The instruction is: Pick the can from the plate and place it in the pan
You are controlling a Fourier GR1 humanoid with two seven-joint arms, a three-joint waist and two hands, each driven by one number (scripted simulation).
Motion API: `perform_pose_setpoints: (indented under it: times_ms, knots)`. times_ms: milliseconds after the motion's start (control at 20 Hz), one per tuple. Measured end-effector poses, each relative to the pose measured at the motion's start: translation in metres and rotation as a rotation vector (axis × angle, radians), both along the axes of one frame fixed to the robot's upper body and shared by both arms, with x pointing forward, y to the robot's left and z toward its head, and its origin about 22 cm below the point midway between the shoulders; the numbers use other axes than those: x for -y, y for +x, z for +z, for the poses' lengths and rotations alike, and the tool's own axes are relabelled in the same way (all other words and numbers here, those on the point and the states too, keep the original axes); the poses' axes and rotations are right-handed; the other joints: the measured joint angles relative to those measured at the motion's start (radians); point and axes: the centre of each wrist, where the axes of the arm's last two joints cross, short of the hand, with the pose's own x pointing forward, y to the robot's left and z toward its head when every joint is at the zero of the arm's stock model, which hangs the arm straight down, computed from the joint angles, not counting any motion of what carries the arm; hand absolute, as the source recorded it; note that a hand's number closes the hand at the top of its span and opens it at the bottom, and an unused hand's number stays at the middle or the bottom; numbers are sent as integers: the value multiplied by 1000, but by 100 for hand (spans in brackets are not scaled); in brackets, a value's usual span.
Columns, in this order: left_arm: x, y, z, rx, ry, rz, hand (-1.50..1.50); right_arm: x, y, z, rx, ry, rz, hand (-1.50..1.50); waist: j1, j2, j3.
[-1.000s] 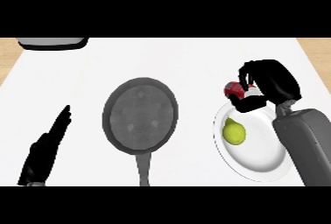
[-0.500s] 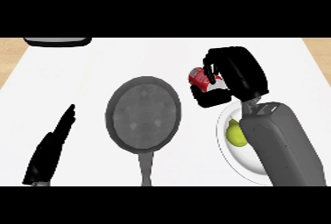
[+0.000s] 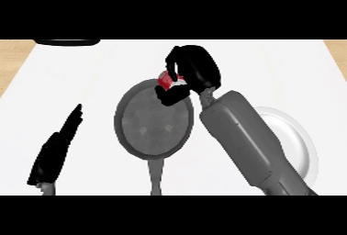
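One can [image 3: 165, 81] | right robot hand [image 3: 193, 69] grasping it | moved over pan [image 3: 150, 124] rim

Right robot hand [image 3: 193, 69] curled round red can [image 3: 166, 81], held above pan's far right rim. Grey pan [image 3: 142, 124] mid tabletop [image 3: 108, 64], handle pointing toward near edge. White plate [image 3: 298, 142] near right edge, partly hidden by right forearm. Left robot hand [image 3: 58, 149] resting near left edge, fingers straight. Dark object [image 3: 66, 42] at far left corner.
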Motion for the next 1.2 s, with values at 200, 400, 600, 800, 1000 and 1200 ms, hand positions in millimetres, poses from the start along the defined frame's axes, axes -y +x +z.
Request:
perform_pose_setpoints:
  times_ms: [200,400,600,800,1000,1200]
  knots:
    - [7,4,1,11,6,-21,0,-22,9,-20,-60,-24,7,150,23,5,0]
    - [11,8,-1,10,6,-49,0,-35,13,-38,-109,-92,14,150,45,10,0]
    - [20,12,3,22,4,-66,0,-36,13,-59,-206,-133,40,150,67,16,0]
    - [23,19,7,27,-1,-91,0,-25,13,-75,-397,-4,-15,-150,93,23,0]
    - [26,24,6,28,0,-101,0,-21,9,-86,-484,156,-24,-150,101,24,1]
    - [32,26,6,31,4,-104,0,-22,9,-81,-418,320,-35,-150,103,24,2]
